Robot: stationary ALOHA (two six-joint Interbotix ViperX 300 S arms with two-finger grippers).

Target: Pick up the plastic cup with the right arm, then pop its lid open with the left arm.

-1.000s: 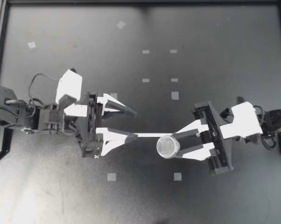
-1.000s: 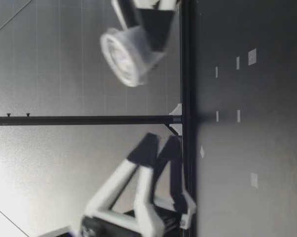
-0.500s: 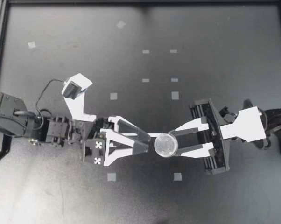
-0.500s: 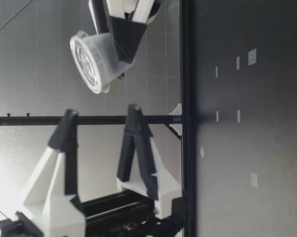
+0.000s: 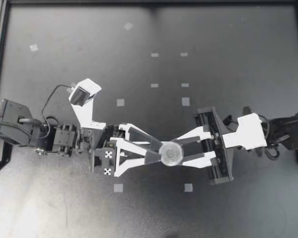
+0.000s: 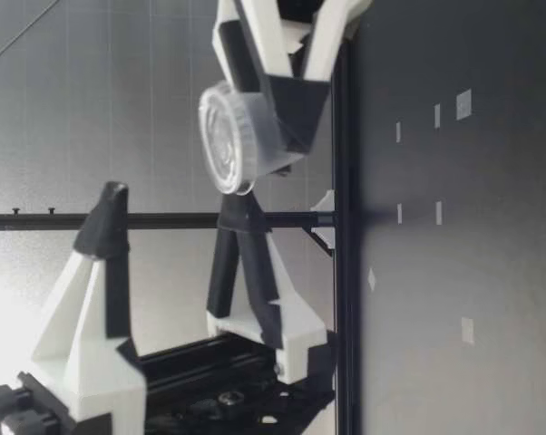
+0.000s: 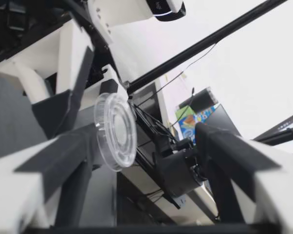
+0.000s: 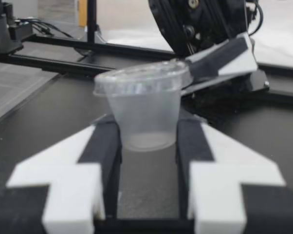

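Note:
My right gripper (image 5: 177,151) is shut on a clear lidded plastic cup (image 5: 171,153), held upright above the table. In the right wrist view the cup (image 8: 144,107) sits gripped by its lower wall between the fingers (image 8: 105,141). My left gripper (image 5: 158,152) is open and rolled on its side, one finger above the other, tips reaching the cup from the opposite side. In the low view the cup (image 6: 232,136) hangs just past the left gripper (image 6: 175,198); its lower finger (image 6: 241,236) is close under the lid. The left wrist view shows the lid (image 7: 115,131) between wide-spread fingers.
The black table (image 5: 213,39) carries several small pale tape squares, such as one (image 5: 118,188) near the front and one (image 5: 185,101) behind the grippers. A dark frame rail (image 5: 149,2) runs along the far edge. Cables trail at both arm bases.
My left gripper rolled onto its side and advanced right until its tips meet the cup. My right gripper carried the cup slightly left and first higher, then lower.

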